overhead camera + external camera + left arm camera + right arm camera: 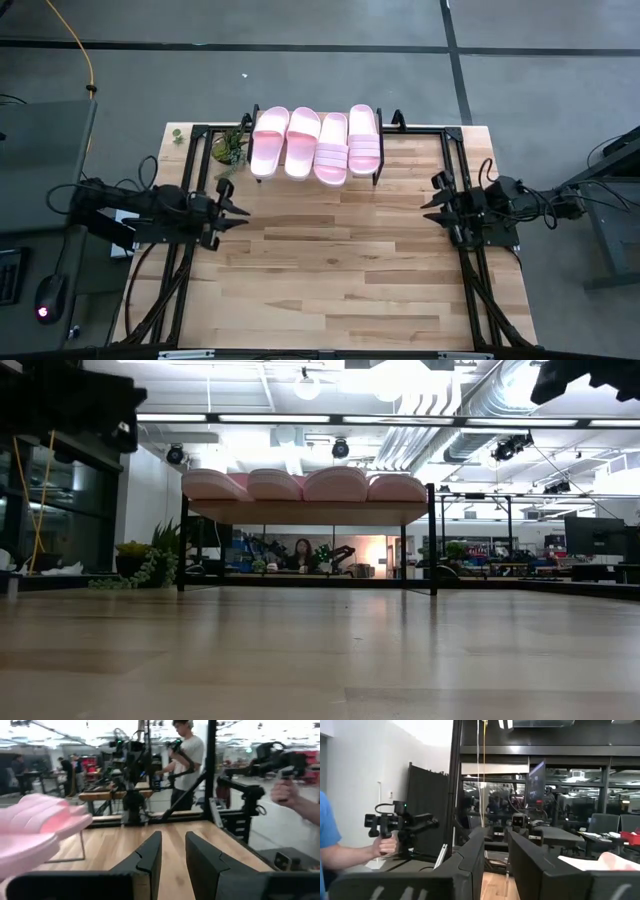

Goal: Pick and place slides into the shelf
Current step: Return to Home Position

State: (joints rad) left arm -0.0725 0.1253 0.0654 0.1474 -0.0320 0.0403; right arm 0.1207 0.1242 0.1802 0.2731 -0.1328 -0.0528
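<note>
Several pale pink slides (315, 143) lie side by side, soles down, on the top board of the shelf (300, 512), which stands on thin black legs at the table's far edge. The low view shows the slides (305, 484) in a row. One slide's edge (35, 827) shows in the left wrist view, and another's (620, 861) in the right wrist view. My left gripper (238, 209) hovers at the table's left edge, mostly shut and holding nothing. At the right edge my right gripper (430, 208) hovers, also mostly shut with nothing between its fingers.
A small green plant (230, 148) stands left of the shelf. A black frame (420, 127) runs along the table's far edge. Bare wood tabletop (330, 260) spreads between the arms. A person's hand (385, 842) holds a black device beyond the table.
</note>
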